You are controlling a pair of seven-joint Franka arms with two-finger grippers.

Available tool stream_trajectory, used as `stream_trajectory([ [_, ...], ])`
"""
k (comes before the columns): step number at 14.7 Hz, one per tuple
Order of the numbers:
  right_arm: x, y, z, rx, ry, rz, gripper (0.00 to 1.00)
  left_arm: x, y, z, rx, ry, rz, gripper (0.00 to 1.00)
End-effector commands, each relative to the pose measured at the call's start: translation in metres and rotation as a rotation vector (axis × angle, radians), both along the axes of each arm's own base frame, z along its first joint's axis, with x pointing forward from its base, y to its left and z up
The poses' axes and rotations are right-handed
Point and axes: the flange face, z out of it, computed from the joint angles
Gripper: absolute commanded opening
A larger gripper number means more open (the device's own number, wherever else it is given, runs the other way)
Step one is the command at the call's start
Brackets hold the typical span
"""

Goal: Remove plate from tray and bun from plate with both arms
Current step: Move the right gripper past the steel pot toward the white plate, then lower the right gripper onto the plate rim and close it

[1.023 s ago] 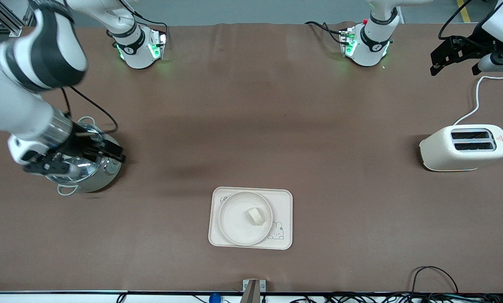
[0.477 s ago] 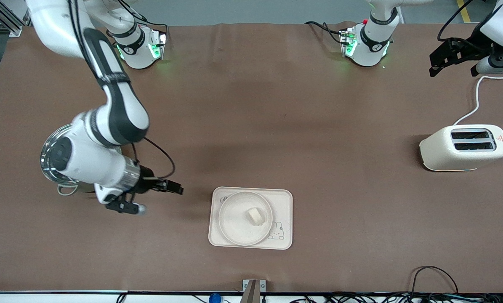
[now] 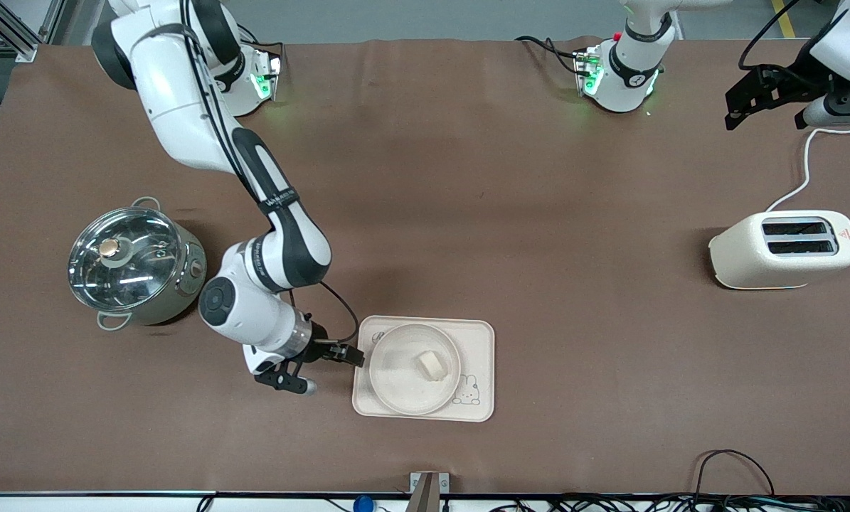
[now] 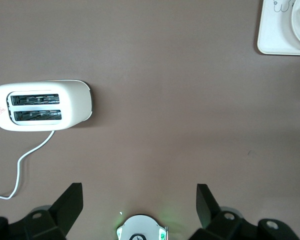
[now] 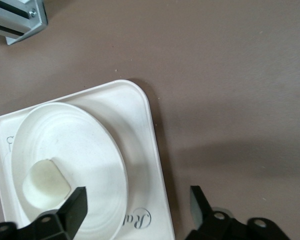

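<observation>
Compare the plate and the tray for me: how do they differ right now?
The plate is round with a raised rim; the tray is rectangular with rounded corners. The plate is narrower and sits on the tray. The plate carries the bun; the tray bears a rabbit drawing. Both are cream-coloured.

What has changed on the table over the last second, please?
The right pincer swung from over the steel pot across to the edge of the tray at the right arm's end, open and holding nothing. The left pincer waits past the toaster, open. Plate and bun have not moved.
</observation>
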Motion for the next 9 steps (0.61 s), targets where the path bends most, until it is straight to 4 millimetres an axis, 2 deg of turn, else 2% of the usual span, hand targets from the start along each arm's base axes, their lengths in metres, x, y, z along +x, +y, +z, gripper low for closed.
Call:
stream_trajectory([
  [1, 0.007, 0.015, -0.009, 0.023, -0.007, -0.020, 0.77, -0.002, 0.002, 0.004, -0.006, 0.006, -0.014, 1.00],
  [3, 0.000, 0.030, -0.013, 0.028, -0.005, -0.004, 0.70, -0.003, 0.002, 0.005, -0.006, 0.005, -0.014, 1.00],
  [9, -0.006, 0.043, -0.040, 0.033, -0.020, -0.002, 0.52, -0.003, 0.003, 0.006, -0.007, 0.004, -0.012, 1.00],
])
